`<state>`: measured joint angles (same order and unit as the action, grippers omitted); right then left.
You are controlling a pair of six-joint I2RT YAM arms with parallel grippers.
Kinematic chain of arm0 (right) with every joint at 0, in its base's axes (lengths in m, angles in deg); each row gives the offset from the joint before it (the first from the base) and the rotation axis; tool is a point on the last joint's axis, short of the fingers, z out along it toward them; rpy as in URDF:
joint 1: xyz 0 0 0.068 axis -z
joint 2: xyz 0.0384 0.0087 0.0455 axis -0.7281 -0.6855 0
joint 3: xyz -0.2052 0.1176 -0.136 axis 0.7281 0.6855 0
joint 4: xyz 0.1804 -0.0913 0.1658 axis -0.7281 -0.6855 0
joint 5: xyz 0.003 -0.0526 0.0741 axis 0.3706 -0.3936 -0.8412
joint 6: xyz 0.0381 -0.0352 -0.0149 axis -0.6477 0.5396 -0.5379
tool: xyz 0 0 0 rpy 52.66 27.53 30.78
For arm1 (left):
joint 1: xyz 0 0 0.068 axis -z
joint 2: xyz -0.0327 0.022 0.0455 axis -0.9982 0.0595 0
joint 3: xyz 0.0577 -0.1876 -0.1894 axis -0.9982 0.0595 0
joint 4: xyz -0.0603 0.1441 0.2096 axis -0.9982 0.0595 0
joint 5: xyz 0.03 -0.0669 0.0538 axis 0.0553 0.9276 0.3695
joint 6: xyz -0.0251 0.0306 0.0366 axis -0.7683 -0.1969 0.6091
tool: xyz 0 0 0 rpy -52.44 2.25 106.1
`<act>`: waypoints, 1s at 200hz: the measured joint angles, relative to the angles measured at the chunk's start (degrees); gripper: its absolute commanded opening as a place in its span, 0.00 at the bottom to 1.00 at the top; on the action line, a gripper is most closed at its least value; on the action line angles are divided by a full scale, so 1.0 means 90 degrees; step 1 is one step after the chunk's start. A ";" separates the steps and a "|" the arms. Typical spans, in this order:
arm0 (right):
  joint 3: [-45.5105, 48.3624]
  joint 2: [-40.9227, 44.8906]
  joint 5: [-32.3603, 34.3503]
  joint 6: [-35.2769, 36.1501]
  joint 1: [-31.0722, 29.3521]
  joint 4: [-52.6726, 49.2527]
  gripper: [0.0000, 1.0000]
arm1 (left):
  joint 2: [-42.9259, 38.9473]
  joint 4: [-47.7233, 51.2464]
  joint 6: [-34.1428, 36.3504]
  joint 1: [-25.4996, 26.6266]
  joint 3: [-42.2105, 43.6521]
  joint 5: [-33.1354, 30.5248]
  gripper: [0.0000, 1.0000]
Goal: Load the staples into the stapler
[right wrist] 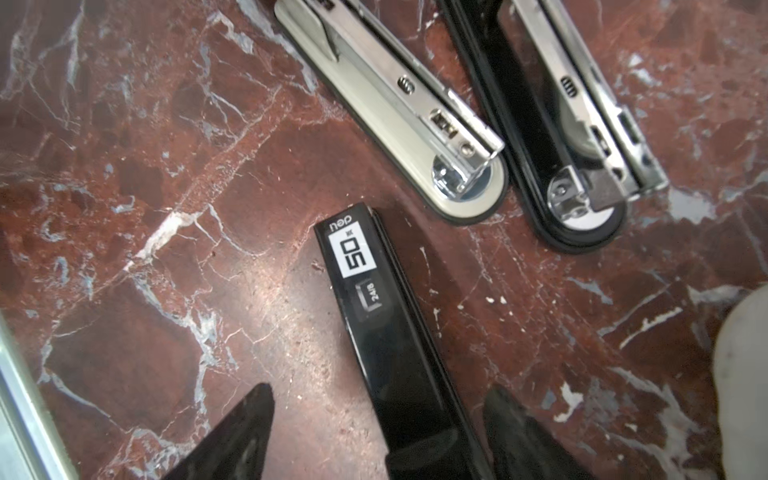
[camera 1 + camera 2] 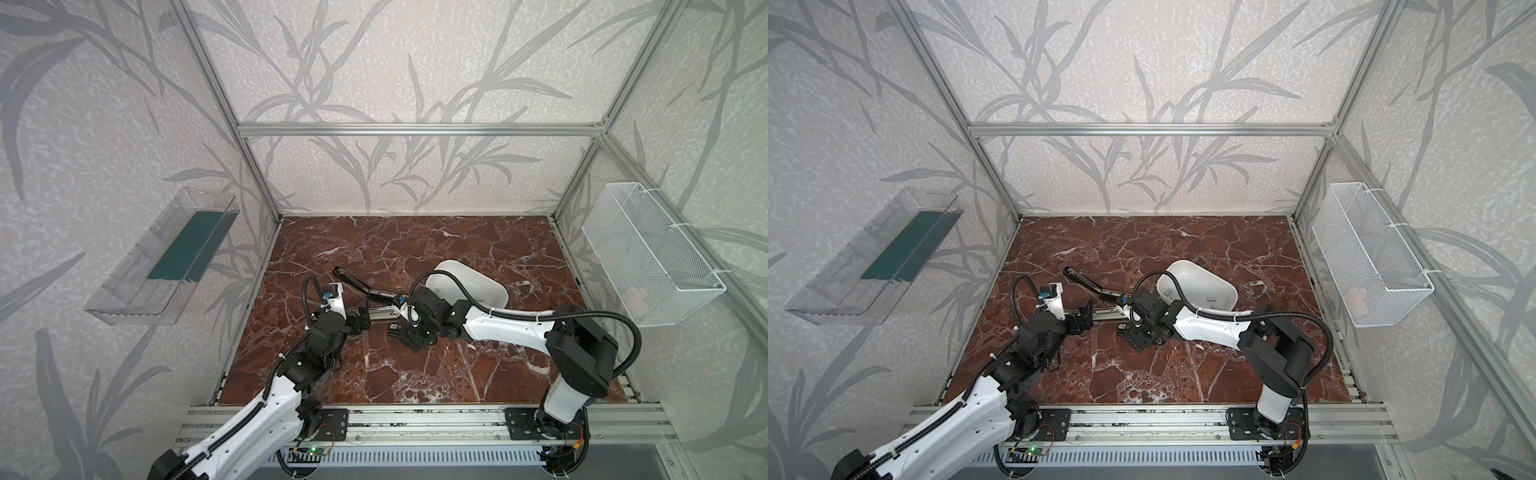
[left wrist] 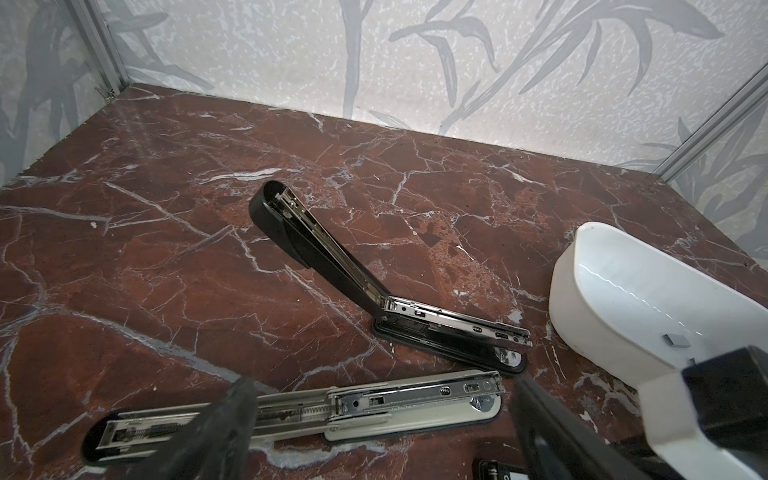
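The marble desk is carrying a white tub right of centre. The left tool is hovering wide over the opened grey stapler. The right tool is straddling the closed black stapler, spread and gripping nothing. The staples are lying in the tub. The right tool should probably be centring squarely on the stapler's sides before closing.

Mid-frame on the red marble bench, a black stapler lies with its top swung up toward the upper left, and a grey stapler lies flat just below it, between the left gripper and the right gripper, whose tips sit by a small black stapler. Right of centre a white tub holds tiny grey staples. A clear tray hangs at the left edge, a white mesh basket at the right.
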<state>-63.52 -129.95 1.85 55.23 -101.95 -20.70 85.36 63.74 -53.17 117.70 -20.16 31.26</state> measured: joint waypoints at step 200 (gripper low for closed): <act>0.0918 0.0882 0.1717 -0.1673 0.0423 -0.1166 0.19 | 0.1173 -0.0716 -0.0449 -0.1054 0.0097 0.0420 1.00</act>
<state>-55.26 -122.01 17.30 40.17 -98.14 -31.19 95.92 57.29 -57.22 108.22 -19.29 35.04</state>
